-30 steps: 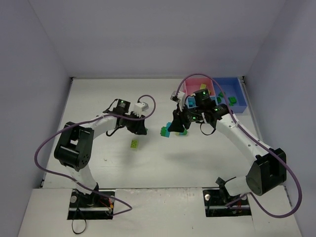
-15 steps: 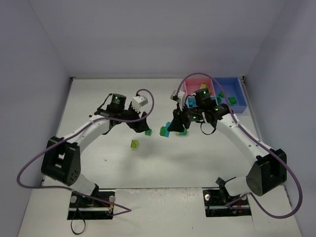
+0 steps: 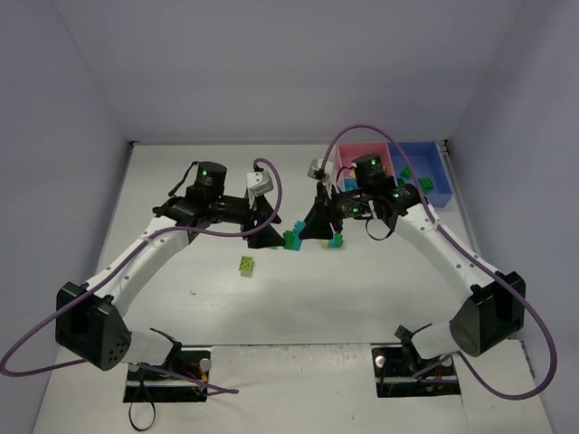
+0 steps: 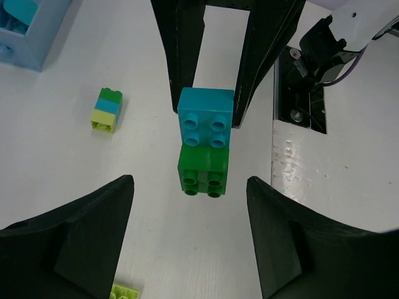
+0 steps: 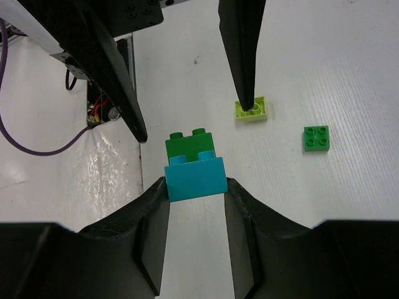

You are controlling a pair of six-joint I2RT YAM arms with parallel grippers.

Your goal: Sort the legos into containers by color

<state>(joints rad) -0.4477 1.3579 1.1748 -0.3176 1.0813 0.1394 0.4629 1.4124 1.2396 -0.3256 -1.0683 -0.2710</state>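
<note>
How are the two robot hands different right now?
The right gripper is shut on the cyan half of a cyan-and-green lego; the left gripper is open and holds nothing. The right touches the lego; the left's fingers flank its green half with gaps. Both have black fingers and face the same lego.

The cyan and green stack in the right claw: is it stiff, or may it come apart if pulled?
Probably stiff: the stack looks like hard plastic and holds its shape in the right claw. It may split at the seam, since only the cyan half is pinched and the green half is free.
</note>
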